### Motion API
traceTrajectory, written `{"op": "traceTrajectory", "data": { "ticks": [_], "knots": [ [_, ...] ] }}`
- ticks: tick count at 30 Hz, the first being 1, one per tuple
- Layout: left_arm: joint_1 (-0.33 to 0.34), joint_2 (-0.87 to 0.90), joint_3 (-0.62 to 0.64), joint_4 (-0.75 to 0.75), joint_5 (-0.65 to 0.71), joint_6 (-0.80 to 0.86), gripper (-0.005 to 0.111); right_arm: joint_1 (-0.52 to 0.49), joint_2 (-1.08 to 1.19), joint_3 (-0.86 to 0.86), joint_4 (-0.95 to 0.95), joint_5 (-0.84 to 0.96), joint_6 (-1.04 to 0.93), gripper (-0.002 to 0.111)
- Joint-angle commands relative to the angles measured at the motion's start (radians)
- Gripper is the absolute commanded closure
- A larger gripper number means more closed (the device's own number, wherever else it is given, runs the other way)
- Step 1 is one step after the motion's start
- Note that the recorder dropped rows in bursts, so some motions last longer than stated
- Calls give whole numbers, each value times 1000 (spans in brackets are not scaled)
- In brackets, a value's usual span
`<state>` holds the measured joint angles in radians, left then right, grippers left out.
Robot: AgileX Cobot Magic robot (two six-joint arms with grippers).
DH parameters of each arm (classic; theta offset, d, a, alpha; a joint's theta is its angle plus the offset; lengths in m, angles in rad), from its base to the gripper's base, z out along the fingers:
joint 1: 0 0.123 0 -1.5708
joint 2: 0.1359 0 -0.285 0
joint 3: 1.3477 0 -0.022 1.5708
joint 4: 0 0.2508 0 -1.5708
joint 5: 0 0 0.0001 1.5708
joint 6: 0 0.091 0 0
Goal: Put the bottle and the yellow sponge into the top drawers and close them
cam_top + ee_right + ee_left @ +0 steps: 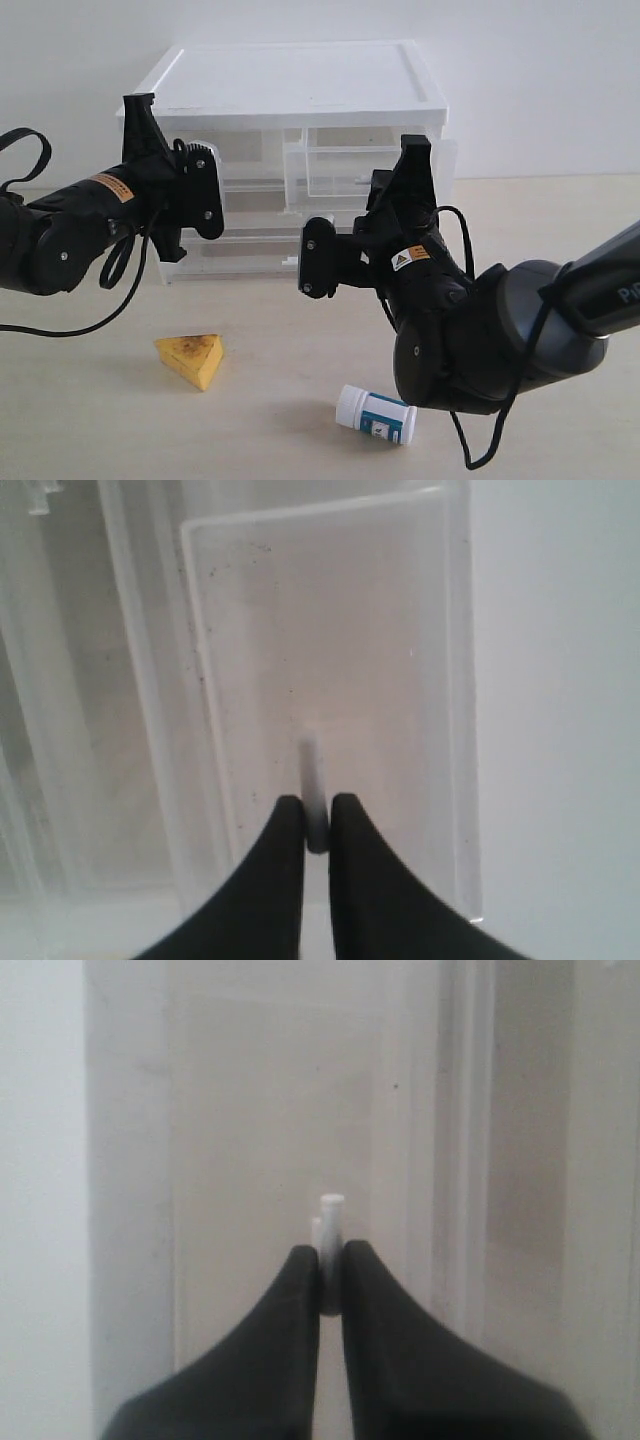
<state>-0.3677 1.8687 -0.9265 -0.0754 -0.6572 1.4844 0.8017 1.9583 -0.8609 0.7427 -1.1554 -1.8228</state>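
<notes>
The yellow sponge [190, 358] lies on the table in front of the cabinet, at the left. Further right, the bottle [375, 413] lies on its side near the front edge. My left gripper [210, 200] [331, 1260] is shut on the white tab handle [331, 1222] of the left top drawer [245, 165]. The right top drawer [340, 170] [330, 680] stands pulled out a little and looks empty inside. On its white tab handle [311, 770] my right gripper [310, 260] [317, 810] is shut.
The white-topped drawer cabinet [300, 85] stands at the back middle against a white wall. Two wider drawers [250, 255] sit under the top ones. The right arm's bulky body [480, 340] hangs just above and beside the bottle.
</notes>
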Motion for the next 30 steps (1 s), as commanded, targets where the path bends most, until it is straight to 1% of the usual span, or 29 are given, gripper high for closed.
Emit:
{"op": "traceTrajectory", "data": {
  "ticks": [1,8,15,19,30],
  "knots": [
    [18,5,-35,-33,-124,-12,103,-2,-11,-10,28,-66,-3,108],
    [18,5,-35,-33,-124,-12,103,-2,-11,31,25,-66,-3,108],
    [18,5,-35,-33,-124,-12,103,46,-17,49,37,-66,-6,108],
    [18,5,-35,-33,-124,-12,103,46,-17,49,76,-66,-8,108],
    [18,5,-35,-33,-124,-12,103,46,-26,81,79,-66,6,108]
  ]
}}
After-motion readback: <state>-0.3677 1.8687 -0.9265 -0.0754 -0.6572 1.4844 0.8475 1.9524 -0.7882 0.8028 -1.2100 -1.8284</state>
